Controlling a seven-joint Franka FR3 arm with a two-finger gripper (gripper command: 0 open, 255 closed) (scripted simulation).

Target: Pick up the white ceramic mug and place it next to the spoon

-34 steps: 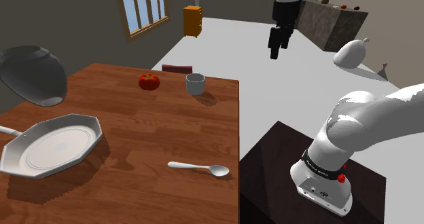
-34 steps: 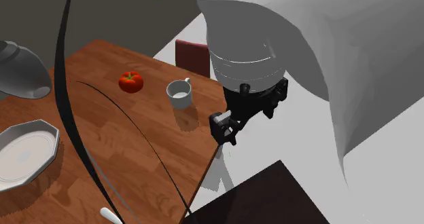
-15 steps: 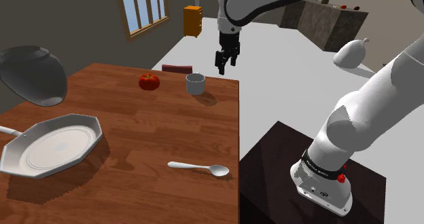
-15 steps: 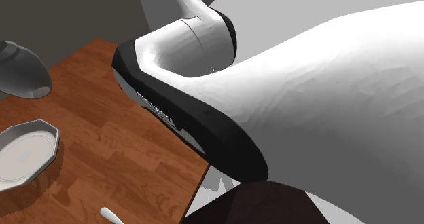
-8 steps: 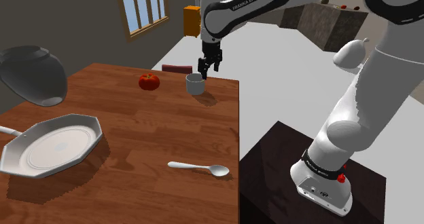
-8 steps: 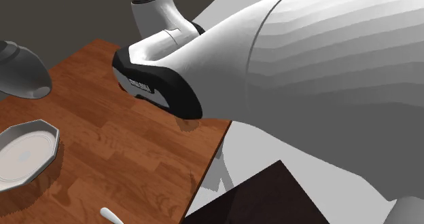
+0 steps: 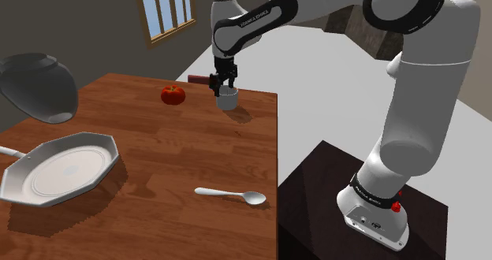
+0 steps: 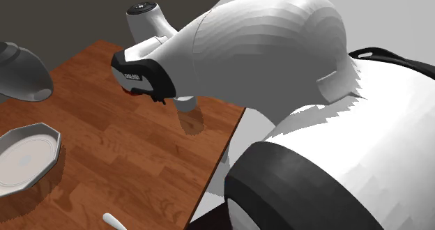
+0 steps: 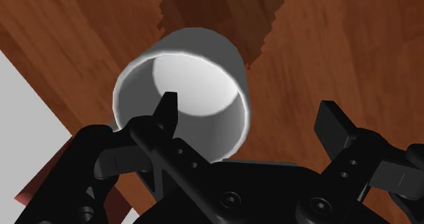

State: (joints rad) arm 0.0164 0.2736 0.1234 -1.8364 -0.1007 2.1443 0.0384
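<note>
Two fingers (image 9: pixel 165 114) of end effector (image 9: pixel 249 107) spread apart astride mug (image 9: pixel 197 66) wall; mug btm visible inside.

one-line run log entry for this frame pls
phase: pre-grasp | gripper: open, at mug rim | mug: upright on table, not held | spoon: lying apart, near table edge

White Franka arm (image 7: pixel 418 85) rises from the shoulder view's lower right, elbows high, reaches left to upper centre — black gripper (image 7: pixel 223 83) pointing down. Wrist view: both fingers (image 9: pixel 166 114) spread well apart.
</note>
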